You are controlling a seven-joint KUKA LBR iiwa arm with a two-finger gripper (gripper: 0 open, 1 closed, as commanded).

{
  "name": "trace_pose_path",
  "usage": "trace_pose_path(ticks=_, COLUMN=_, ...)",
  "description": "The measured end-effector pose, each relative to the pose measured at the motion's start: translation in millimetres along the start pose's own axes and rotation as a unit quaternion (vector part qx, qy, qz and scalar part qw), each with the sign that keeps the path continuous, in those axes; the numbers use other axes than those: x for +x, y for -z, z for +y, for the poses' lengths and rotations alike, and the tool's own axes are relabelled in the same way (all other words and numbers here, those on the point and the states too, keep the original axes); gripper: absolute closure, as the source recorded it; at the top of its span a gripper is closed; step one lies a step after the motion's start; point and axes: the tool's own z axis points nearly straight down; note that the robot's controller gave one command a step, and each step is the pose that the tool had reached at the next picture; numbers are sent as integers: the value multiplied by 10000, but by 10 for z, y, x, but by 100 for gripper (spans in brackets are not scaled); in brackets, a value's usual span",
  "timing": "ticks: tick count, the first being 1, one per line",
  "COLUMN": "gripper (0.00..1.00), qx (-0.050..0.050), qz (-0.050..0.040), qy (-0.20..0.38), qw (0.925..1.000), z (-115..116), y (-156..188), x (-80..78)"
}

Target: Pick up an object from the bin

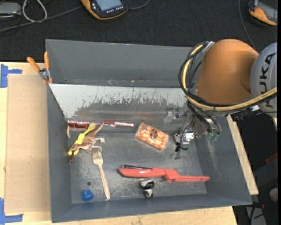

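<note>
My gripper [180, 144] hangs below the orange wrist cover at the right of the bin, low over the floor. Just to its left lies an orange patterned packet [152, 136], apart from the gripper. In front of it a long red tool [165, 174] with a black blade lies across the bin floor. A small black and white piece [147, 187] rests by the front wall under the red tool.
On the left side lie a wooden fork [101, 171], a yellow and brown toy figure [84, 142], a thin red and white stick [101, 123] and a blue cap [86, 195]. The arm and its cables cover the bin's right rear corner.
</note>
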Motion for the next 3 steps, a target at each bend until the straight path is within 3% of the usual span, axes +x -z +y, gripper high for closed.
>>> trace_pose_path(ticks=1, gripper=0, qx=0, qz=-40, qy=0, qw=10000, z=0, y=44, x=-12)
trace_pose_path(ticks=2, gripper=0, qx=0, qz=-41, qy=432, qw=9991, z=54, y=-770, x=275)
trace_pose_path(ticks=3, gripper=0, qx=-2, qz=-87, qy=58, qw=9999, z=26, y=-1234, x=454)
